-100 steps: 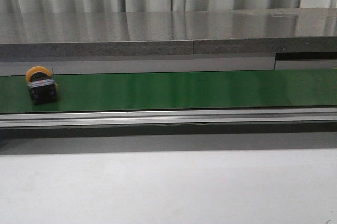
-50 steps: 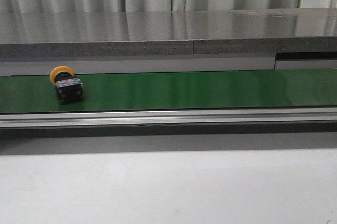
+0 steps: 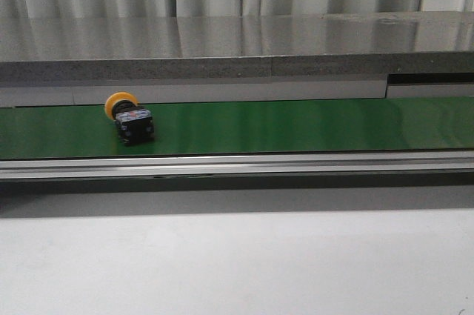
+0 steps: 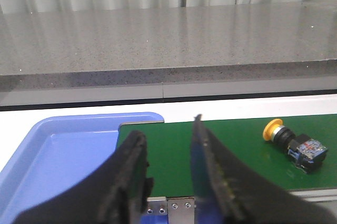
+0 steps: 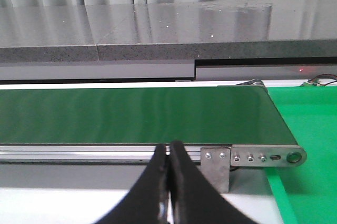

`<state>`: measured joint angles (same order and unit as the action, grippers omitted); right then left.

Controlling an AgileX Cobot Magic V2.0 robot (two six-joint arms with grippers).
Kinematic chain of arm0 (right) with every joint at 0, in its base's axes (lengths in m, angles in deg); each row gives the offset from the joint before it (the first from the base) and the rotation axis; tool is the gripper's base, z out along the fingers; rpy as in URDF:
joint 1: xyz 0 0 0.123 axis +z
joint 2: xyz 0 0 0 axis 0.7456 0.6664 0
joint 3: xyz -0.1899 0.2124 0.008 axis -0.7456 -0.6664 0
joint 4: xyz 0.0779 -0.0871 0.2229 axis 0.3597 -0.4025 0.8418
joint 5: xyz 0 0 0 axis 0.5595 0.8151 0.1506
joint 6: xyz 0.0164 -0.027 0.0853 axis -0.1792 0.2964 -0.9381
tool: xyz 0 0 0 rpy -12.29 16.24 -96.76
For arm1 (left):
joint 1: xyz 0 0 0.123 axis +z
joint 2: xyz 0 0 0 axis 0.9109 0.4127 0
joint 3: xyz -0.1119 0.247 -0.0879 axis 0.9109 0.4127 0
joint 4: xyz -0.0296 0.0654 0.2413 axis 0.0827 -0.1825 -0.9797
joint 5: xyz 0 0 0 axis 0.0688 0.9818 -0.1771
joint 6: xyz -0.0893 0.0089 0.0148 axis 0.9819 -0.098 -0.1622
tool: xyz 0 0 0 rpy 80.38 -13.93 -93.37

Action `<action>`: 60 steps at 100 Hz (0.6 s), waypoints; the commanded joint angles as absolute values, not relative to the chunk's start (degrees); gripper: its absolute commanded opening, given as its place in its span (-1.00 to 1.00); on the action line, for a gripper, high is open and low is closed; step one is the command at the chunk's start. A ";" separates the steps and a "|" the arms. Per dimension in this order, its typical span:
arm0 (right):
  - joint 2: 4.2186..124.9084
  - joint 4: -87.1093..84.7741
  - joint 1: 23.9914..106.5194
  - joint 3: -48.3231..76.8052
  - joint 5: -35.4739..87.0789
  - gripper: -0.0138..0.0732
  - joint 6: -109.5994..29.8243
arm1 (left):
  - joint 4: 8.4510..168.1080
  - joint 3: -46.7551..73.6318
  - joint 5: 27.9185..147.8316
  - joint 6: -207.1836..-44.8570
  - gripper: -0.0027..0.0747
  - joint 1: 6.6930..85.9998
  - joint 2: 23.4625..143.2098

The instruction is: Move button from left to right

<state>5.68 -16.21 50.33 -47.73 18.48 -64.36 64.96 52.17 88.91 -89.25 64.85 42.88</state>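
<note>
The button lies on its side on the green conveyor belt, yellow-orange cap toward the back, black body toward the front. The left wrist view also shows the button, off to one side of my left gripper, which is open and empty above the belt's left end. My right gripper is shut with nothing between its fingers, hanging in front of the belt's right end. The button does not appear in the right wrist view. Neither gripper shows in the front view.
A blue tray sits at the belt's left end. A bright green mat lies past the belt's right end roller. A grey stone ledge runs behind the belt, an aluminium rail in front.
The button has travelled rightward along the belt, from near the far left edge to about a quarter of the way across the front view.
</note>
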 commanded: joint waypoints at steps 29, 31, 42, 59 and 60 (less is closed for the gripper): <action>4.46 -16.21 50.41 -46.76 13.86 -0.84 -64.01 | 65.43 50.66 84.86 -88.76 -0.98 64.49 43.27; 4.46 -16.21 50.41 -46.76 13.86 -0.84 -64.01 | 65.43 50.66 84.86 -88.76 -0.98 64.49 43.27; 4.46 -16.21 50.41 -46.76 13.86 -0.84 -64.01 | 65.43 50.66 84.86 -88.76 -0.98 64.49 43.27; 4.46 -16.21 50.41 -46.76 8.36 -0.84 -64.01 | 65.43 50.66 84.86 -88.76 -0.98 64.49 43.27; 4.46 -16.21 50.47 -46.76 8.01 -0.84 -64.01 | 65.43 50.66 84.86 -88.76 -0.98 64.49 43.27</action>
